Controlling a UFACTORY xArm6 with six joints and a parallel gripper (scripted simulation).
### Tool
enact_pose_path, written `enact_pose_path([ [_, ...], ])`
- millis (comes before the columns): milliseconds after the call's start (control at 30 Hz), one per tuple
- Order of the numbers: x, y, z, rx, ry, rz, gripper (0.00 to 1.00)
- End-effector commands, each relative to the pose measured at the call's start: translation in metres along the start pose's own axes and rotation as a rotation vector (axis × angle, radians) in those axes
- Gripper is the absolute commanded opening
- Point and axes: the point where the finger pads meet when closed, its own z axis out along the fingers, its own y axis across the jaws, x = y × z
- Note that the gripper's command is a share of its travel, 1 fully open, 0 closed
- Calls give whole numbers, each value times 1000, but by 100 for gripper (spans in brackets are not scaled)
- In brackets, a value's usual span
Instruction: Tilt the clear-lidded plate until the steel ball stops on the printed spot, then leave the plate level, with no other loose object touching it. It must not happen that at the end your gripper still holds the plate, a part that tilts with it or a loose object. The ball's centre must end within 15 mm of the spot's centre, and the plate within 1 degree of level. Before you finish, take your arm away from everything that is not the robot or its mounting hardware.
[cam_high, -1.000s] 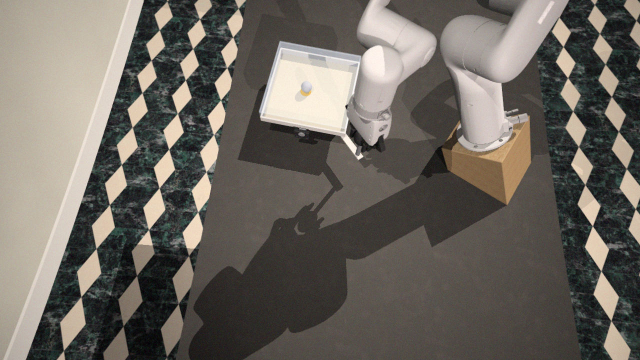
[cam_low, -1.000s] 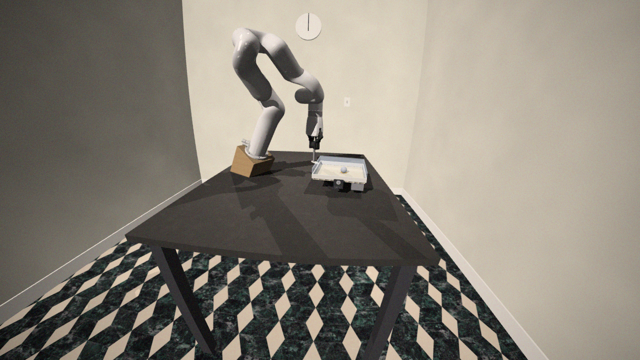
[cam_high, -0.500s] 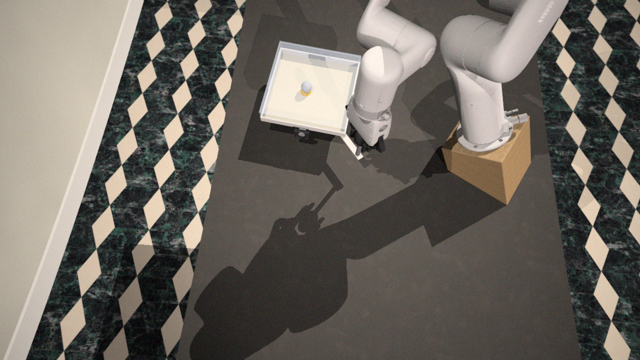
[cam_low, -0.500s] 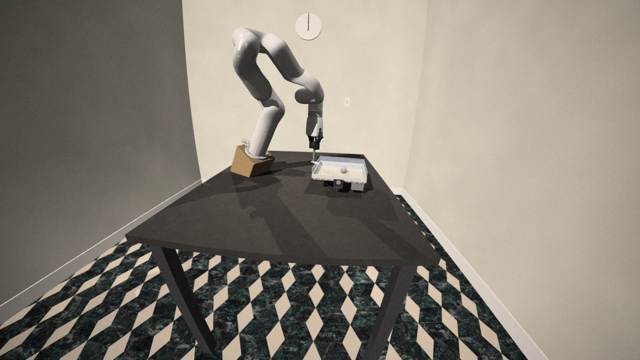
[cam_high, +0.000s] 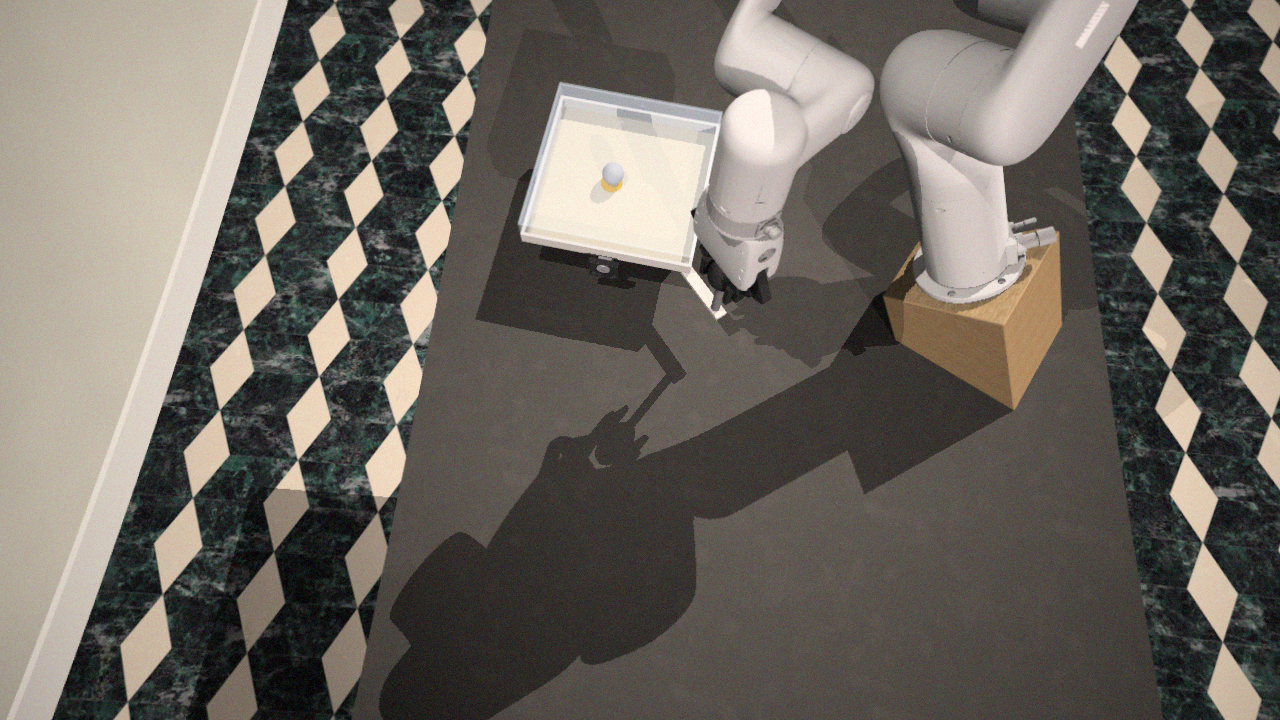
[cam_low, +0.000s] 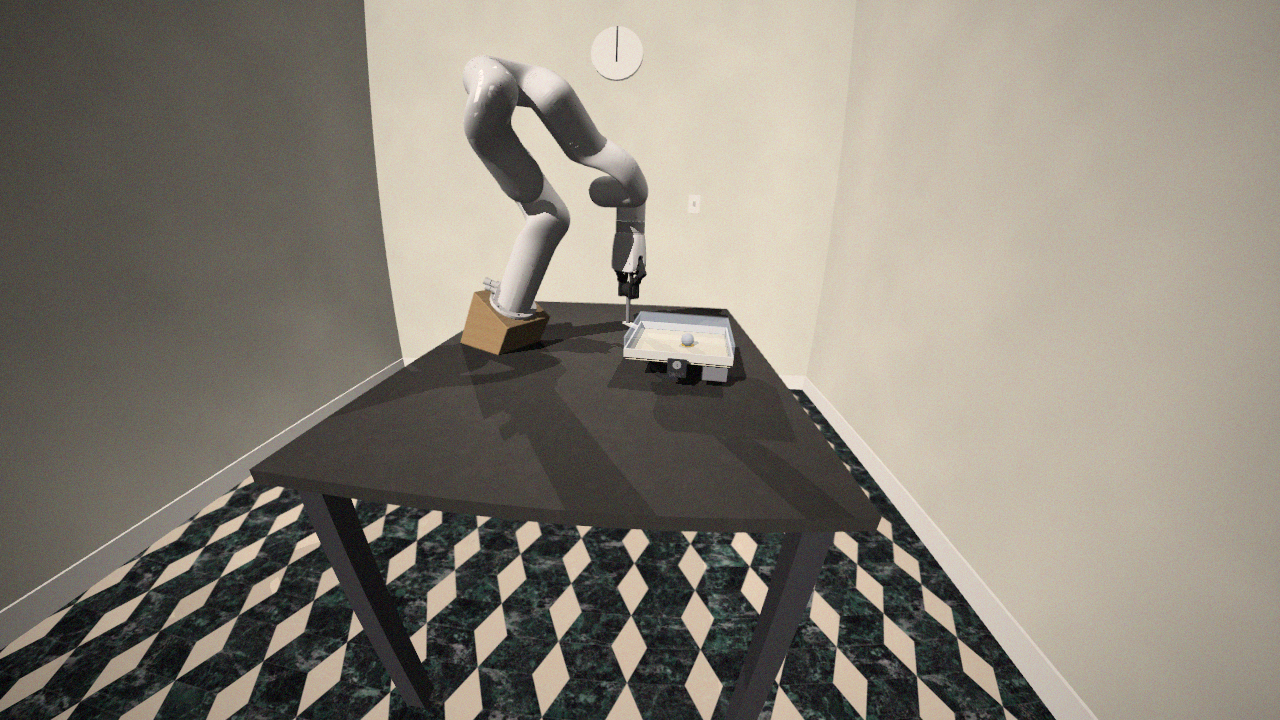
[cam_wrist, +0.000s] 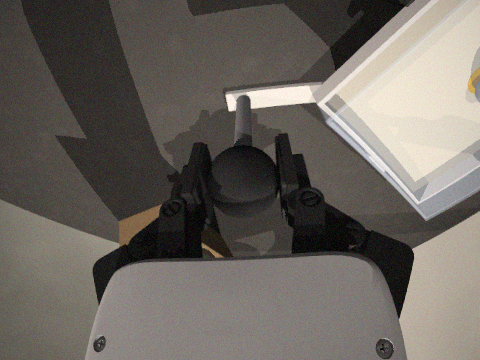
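Observation:
The clear-lidded plate (cam_high: 572, 223) (cam_low: 657, 351) (cam_wrist: 400, 100) is a cream square tray with pale walls, raised on a dark pivot stand. The steel ball (cam_high: 613, 171) (cam_low: 687, 338) rests over the orange printed spot (cam_high: 611, 186) (cam_wrist: 475, 82) near the plate's middle. A white arm (cam_high: 703, 290) (cam_wrist: 270, 98) sticks out from the plate's corner and carries a thin post with a dark round knob (cam_wrist: 243, 175). My gripper (cam_high: 737, 291) (cam_low: 629, 288) (cam_wrist: 243, 156) is shut on that knob, just beside the plate's corner.
The plate's dark stand (cam_high: 606, 258) (cam_low: 678, 367) sits under it on the dark table (cam_high: 805, 537) (cam_low: 554, 429). My arm's wooden base block (cam_high: 984, 313) (cam_low: 496, 331) stands to the other side of the gripper from the plate. The table edge lies just beyond the plate.

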Motion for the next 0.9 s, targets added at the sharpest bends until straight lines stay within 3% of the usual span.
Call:
enact_pose_path([
  [0,2,0,0,0,1,1,0],
  [867,0,0,-1,0,1,1,0],
])
